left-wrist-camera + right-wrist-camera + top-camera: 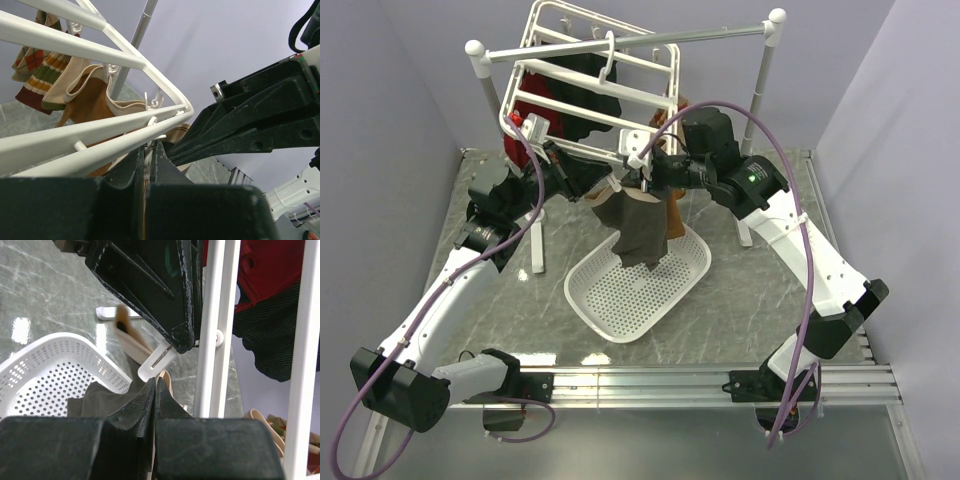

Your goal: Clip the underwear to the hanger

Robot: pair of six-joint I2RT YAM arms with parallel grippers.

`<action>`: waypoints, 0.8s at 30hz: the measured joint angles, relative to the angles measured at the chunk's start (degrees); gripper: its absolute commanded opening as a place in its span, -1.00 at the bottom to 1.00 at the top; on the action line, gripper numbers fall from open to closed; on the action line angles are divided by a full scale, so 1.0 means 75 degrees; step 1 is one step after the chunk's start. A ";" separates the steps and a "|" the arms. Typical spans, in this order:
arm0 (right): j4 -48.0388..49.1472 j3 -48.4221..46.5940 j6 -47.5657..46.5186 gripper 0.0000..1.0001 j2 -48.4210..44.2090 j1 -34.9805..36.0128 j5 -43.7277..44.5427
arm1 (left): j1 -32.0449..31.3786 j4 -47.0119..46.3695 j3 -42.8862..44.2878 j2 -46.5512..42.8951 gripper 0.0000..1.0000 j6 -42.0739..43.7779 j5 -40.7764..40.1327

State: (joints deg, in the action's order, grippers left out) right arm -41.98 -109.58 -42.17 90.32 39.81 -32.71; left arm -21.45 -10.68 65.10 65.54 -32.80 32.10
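The white hanger (575,80) hangs tilted from the rail, its bars crossing the left wrist view (75,42) and the right wrist view (215,325). Under its near edge hangs the dark grey-brown underwear (640,232), over the basket. My right gripper (642,183) is shut on the top of the underwear; its closed jaws (155,382) pinch the pale waistband, dark fabric (100,400) drooping below. My left gripper (607,168) meets it from the left, shut (148,150) on a small white clip (156,361) of the hanger. The clip's tip sits just above the right fingertips.
A white perforated basket (620,310) lies on the marble table under the garment. The grey rail (720,35) on white posts carries the hanger. A red garment (535,105), a dark one (585,75), an orange-brown one (92,102) and socks (40,75) hang on the frame.
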 measured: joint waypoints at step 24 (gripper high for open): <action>0.0248 -0.0131 0.0178 -1.00 -0.0003 -0.0017 -0.0160 | -0.0035 0.0545 0.0009 0.0041 0.14 0.0195 0.0204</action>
State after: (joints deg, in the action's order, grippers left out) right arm -40.12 -110.56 -40.84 90.30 39.68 -33.91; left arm -21.71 -6.59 65.17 65.84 -31.33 33.63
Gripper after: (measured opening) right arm 0.009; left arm 0.500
